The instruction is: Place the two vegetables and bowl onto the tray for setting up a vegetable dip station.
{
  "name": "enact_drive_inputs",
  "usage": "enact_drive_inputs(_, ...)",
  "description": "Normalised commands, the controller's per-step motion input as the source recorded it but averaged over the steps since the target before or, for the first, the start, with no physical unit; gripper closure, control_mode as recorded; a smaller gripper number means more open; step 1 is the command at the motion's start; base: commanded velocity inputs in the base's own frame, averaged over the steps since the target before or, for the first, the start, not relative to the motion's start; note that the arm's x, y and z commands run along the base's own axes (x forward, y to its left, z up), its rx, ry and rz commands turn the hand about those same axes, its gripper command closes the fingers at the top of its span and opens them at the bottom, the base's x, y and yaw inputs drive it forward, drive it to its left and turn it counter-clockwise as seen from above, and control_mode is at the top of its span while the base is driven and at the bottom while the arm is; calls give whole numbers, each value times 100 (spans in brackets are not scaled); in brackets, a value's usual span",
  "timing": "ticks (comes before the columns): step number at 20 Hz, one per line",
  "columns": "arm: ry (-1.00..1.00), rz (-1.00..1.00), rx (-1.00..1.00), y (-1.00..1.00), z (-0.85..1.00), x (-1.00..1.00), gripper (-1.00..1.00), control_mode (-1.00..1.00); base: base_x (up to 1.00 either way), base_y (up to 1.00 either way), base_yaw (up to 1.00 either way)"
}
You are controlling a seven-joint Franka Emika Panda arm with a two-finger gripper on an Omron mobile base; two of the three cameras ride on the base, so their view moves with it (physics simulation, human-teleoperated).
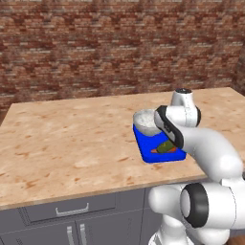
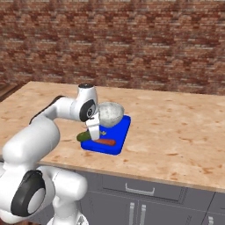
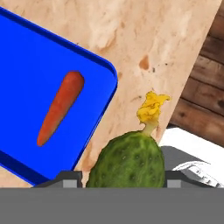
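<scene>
Green and knobbly, the cucumber [image 3: 129,162] sits clamped in the gripper [image 3: 122,179], at the tray [image 3: 26,78] rim's near corner. Beyond it the carrot [image 3: 60,107] lies flat on the blue — bowl [image 2: 110,114] at the far end, bare wooden counter [image 2: 184,127] all round.

Tray [image 3: 26,57] bright blue, plain, no pattern. Carrot [image 3: 59,108] orange-red, darker twd thick end. Cucumber [image 3: 128,162] dark green w/ lighter green mottling & bumpy specks, pale green stalk, yellow crumpled flower bit on top. Bowl [image 2: 110,113] light grey-white, fine speckles, pale inside. Counter [image 1: 72,139] light tan wood grain w/ reddish-brown blotches. Back wall [image 1: 119,48] red-brown brick, darker & lighter bricks mixed, grey mortar lines. Cabinet fronts [image 1: 72,215] flat mid grey, handles lighter grey.
</scene>
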Motion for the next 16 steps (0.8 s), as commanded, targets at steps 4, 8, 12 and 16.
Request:
enact_drive_inputs(4,-2,-3,11,-11,-12,5,100,-100,0,0,0)
enact_drive_inputs(8,-1,-3,6,-2,-15,8,100,-100,0,0,0)
enact_drive_inputs(12,-2,-2,6,0,-14,11,100,-100,0,0,0)
enact_drive_inputs(16,-1,-3,4,0,-11,18,100,-100,0,0,0)
